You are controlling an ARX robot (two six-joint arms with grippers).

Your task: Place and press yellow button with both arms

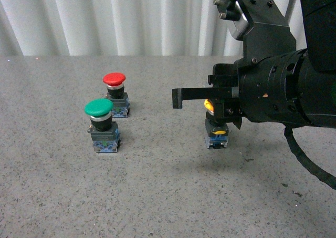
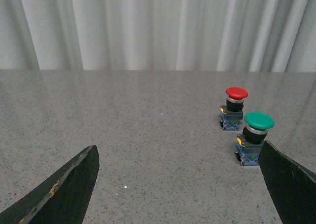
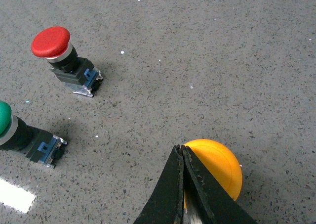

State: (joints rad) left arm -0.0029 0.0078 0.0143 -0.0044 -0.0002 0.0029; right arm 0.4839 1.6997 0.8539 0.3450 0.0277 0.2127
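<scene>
The yellow button [image 1: 215,128] stands upright on the grey table at centre right, its yellow cap mostly hidden behind my right arm. In the right wrist view the cap [image 3: 219,167] lies directly under my right gripper [image 3: 180,150], whose jaws are shut together and over the cap's top; contact cannot be told. In the front view a thin black finger [image 1: 177,97] points left above the button. My left gripper [image 2: 177,169] is open and empty, held well above bare table, with the green button just beyond one finger [image 2: 289,182].
A green-capped button [image 1: 102,125] and a red-capped button [image 1: 115,93] stand upright at centre left, close together; both show in the left wrist view [image 2: 256,140] [image 2: 233,108]. A white curtain [image 1: 121,17] hangs behind the table's far edge.
</scene>
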